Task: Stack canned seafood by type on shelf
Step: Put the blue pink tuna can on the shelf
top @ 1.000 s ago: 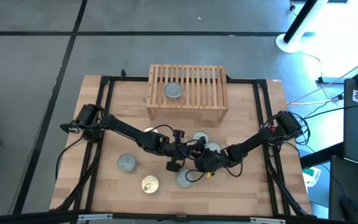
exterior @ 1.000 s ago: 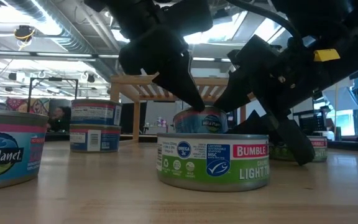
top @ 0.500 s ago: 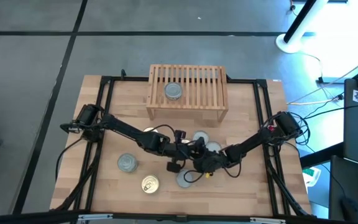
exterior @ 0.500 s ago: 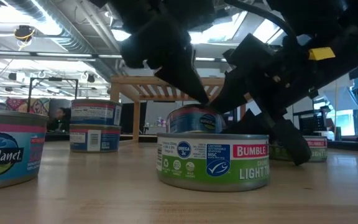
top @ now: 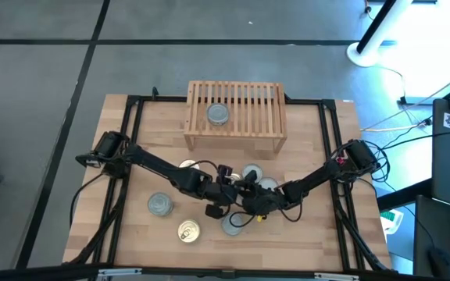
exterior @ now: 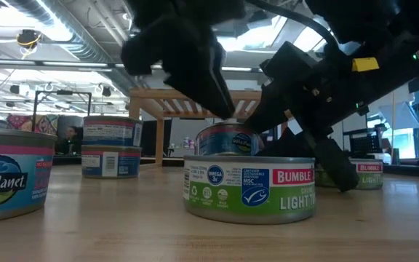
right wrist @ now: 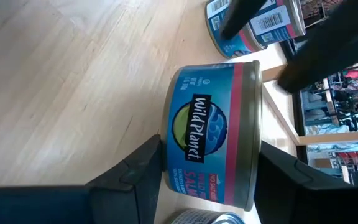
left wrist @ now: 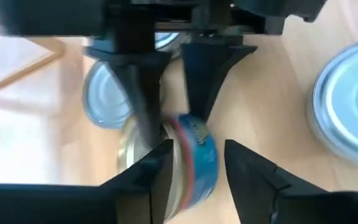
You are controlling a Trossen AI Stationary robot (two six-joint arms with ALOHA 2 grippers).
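Here the right gripper [top: 250,200] is clamped on a blue Wild Planet tin [right wrist: 215,134], one finger on each side of its wall, near the middle of the table [top: 311,140]. In the low view this blue tin [exterior: 226,140] sits just behind a green-label tin [exterior: 249,188], and whether it rests on the wood cannot be told. The left gripper [left wrist: 191,158] is on the other side, its fingers [left wrist: 157,168] opening just above the same tin [left wrist: 194,158], clear of it.

Around the grippers in the high view lie more tins: a silver-topped one [top: 252,172] toward the shelf, another [top: 267,185] just beside it, and one [top: 233,225] partly under the right gripper. Farther to the left sit a silver-topped tin [top: 159,204] and a gold-topped tin [top: 188,231], near each other. A gold edge [top: 186,165] peeks out beside the left arm.

The shelf [top: 234,115] stands at the far side of the table, with one silver-topped tin [top: 218,114] on its slats.
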